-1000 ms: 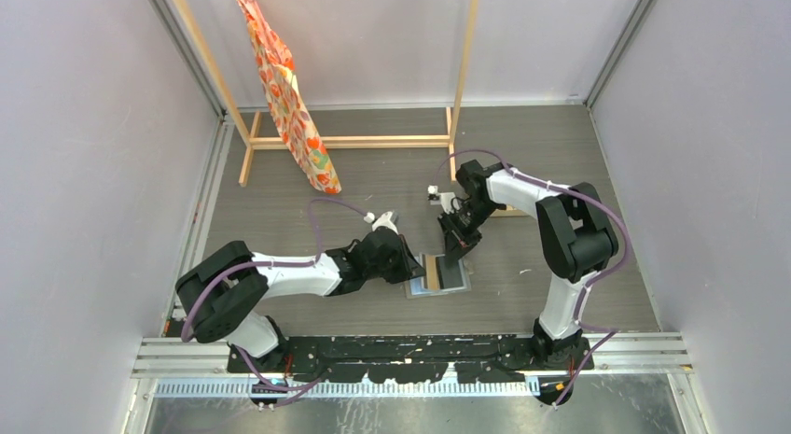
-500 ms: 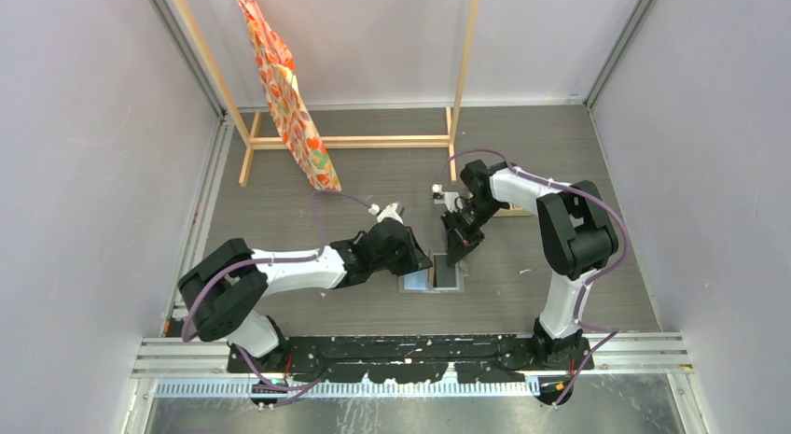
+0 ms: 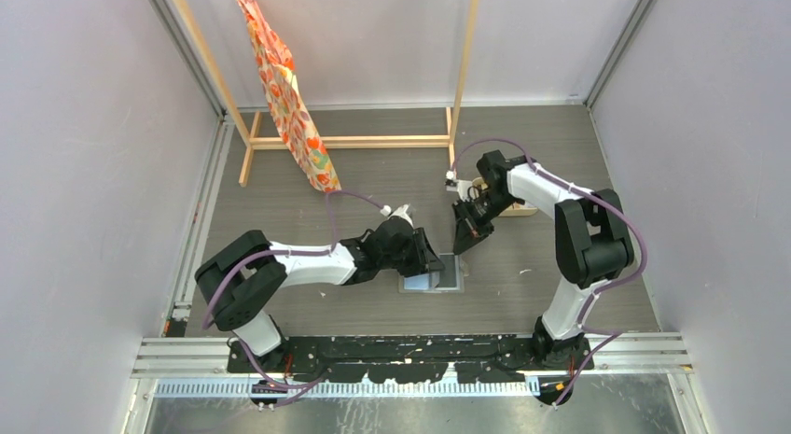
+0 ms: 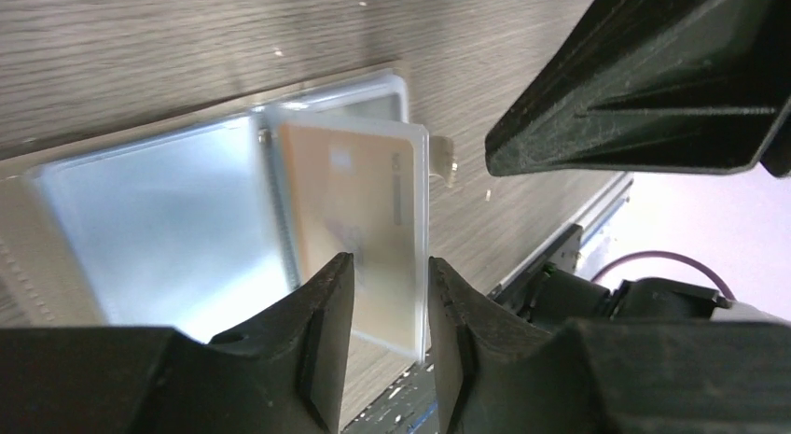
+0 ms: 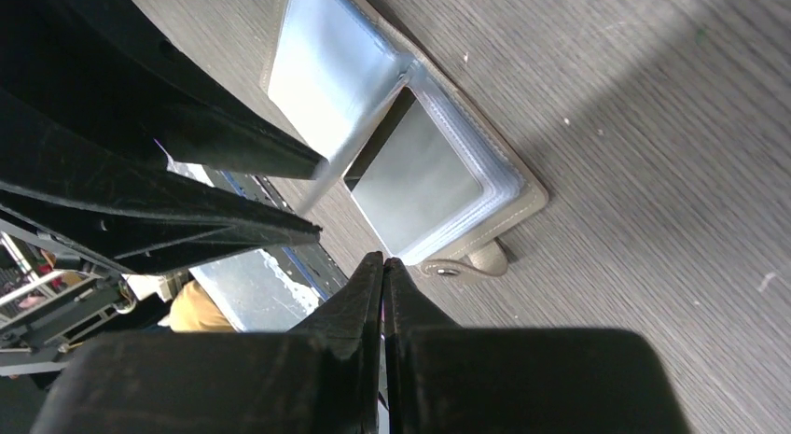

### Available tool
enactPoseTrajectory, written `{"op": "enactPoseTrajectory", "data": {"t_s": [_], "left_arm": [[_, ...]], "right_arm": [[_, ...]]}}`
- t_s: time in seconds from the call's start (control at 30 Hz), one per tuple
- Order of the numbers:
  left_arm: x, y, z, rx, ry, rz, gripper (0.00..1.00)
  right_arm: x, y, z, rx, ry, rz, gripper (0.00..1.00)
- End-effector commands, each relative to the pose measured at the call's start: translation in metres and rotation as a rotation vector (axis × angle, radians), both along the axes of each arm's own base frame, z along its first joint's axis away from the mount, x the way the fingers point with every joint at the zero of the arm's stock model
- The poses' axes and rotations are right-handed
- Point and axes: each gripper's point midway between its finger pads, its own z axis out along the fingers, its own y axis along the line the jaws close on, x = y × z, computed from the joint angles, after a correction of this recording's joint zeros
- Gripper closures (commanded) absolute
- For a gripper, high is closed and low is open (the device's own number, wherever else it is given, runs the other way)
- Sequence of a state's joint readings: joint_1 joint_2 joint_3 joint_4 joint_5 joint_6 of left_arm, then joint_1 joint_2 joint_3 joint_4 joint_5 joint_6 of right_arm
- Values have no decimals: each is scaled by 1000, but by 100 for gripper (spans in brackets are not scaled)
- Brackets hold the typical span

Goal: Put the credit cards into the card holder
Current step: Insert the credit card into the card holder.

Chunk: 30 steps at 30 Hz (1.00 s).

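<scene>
A grey-brown, wood-grained desk (image 3: 373, 177) fills a booth closed in by plain pale lilac walls (image 3: 84, 173). A black mounting plate (image 3: 410, 352) carrying both arm bases runs along its near edge. Toward the far edge stands a bare light-wood frame (image 3: 354, 141), and a long orange patterned cloth (image 3: 289, 103) hangs from its left post down to the desk.

The small grey wallet-like card holder (image 3: 434, 277) lies spread open near the middle of the near edge, its pale silvery-blue clear sleeves facing up. Its long axis runs parallel to that edge and its fold runs from near to far. A small stud tab (image 5: 466, 264) sticks out from one corner.

One thin tan-gold credit card (image 4: 359, 229) sits at a clear sleeve of the holder, right beside the fold. Its long axis lies along the fold, pointing toward the far edge. Whether it is fully seated cannot be told.

The left pincer (image 4: 387, 275) hovers over that card with its fingers (image 4: 326, 331) spread a little and the card's raised clear sleeve between them. The right pincer (image 5: 382, 266) hangs just past the holder's far right corner, fingers pressed together on nothing.
</scene>
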<state>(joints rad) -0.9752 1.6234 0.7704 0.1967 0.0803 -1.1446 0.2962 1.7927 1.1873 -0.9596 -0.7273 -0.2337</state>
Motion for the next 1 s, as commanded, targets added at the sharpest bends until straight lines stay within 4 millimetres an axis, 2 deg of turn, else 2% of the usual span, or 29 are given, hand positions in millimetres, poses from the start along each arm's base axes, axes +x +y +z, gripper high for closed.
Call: {"op": "enactPoseTrajectory", "data": {"t_s": [0.0,0.1,0.27,0.37,0.47,0.6,0.73,0.83,0.9,0.97], "left_arm": [[2,-26,34,-131,-41,-56,62],[1,-28,33,-136,-38,-63,57],[0,-34,27,-162,-38,-88,55],[1,-37,38,-192,-100,-127,55],[4,-33,47,-172,-167,-152,53],[8,-25,41,-106,-205,-174,53],[9,-22,19,-42,-168,-172,65],[7,-26,10,-47,-154,-187,76],[7,-30,2,-34,-139,-210,83],[5,-33,-6,-22,-124,-234,84]], "right_arm": [[11,-2,27,56,-74,-18,93],[14,-5,30,58,-83,-33,93],[21,-16,37,69,-110,-73,93],[27,-27,47,78,-158,-101,92],[31,-37,61,108,-215,-129,91],[34,-45,80,158,-285,-147,89],[39,-53,90,179,-332,-173,89],[48,-58,91,162,-364,-200,89],[62,-63,90,127,-392,-238,89],[79,-69,87,77,-426,-284,89]]}}
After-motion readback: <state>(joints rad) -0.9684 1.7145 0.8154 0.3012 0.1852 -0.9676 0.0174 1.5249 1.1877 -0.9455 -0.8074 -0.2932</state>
